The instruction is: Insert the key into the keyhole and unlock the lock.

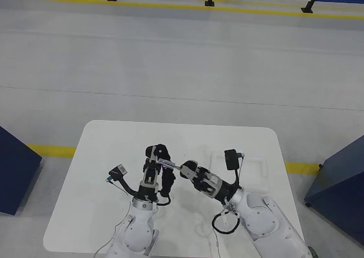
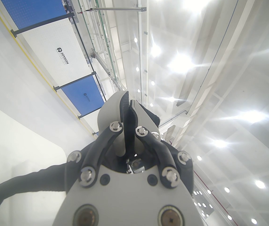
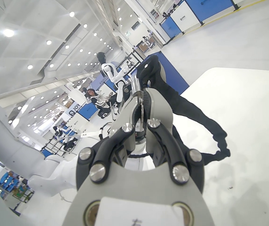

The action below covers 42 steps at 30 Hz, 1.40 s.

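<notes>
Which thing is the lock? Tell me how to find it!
Find the white table; above its middle the left gripper and right gripper meet tip to tip. Right there is the lock, a small shiny silver block. The flat key pinched in the right gripper is thinner; everything else nearby is black or grey.

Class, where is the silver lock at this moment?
The lock is in the air above the middle of the table in the top view, between the tip of the left gripper and the right gripper, which holds the key.
</notes>
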Motion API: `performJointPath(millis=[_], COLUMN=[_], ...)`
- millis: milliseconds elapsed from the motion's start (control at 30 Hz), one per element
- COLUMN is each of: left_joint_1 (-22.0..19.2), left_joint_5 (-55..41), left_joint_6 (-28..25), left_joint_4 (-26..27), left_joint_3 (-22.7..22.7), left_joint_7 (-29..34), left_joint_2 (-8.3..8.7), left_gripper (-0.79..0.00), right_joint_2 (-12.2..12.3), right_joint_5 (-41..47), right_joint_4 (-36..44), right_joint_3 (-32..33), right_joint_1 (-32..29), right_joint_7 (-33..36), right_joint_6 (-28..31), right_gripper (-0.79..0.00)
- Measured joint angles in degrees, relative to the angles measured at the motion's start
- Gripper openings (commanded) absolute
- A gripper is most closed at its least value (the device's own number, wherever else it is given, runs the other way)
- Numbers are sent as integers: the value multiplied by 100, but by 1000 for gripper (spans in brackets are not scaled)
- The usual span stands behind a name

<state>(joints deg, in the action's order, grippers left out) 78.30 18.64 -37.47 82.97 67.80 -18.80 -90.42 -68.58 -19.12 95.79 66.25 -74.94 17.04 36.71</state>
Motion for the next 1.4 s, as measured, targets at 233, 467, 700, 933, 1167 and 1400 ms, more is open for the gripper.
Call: performJointPath(millis=[233, 467, 700, 933, 1167, 1400], left_joint_1=[7, 12, 14, 10, 6, 3], left_joint_5=[7, -8, -7, -4, -7, -14], left_joint_6=[-3, -4, -1, -1, 0, 1], left_joint_4=[3, 8, 10, 7, 4, 5], left_joint_3=[1, -1, -1, -1, 2, 10], left_joint_7=[-5, 3, 4, 2, 7, 17], left_joint_2=[-1, -3, -4, -6, -7, -7], left_gripper=[-785, -785, -785, -785, -785, -785], right_joint_2=[2, 1, 0, -7, -14, -23], right_joint_5=[-859, -1562, -2223, -2713, -3292, -3935], right_joint_4=[85, 146, 175, 189, 223, 222], right_joint_3=[54, 58, 66, 35, 13, -41], right_joint_1=[-72, -109, -161, -181, -180, -178], right_joint_7=[-437, -776, -1103, -1405, -1780, -2153], right_joint_6=[204, 355, 357, 338, 301, 170], right_gripper=[-785, -785, -785, -785, -785, -785])
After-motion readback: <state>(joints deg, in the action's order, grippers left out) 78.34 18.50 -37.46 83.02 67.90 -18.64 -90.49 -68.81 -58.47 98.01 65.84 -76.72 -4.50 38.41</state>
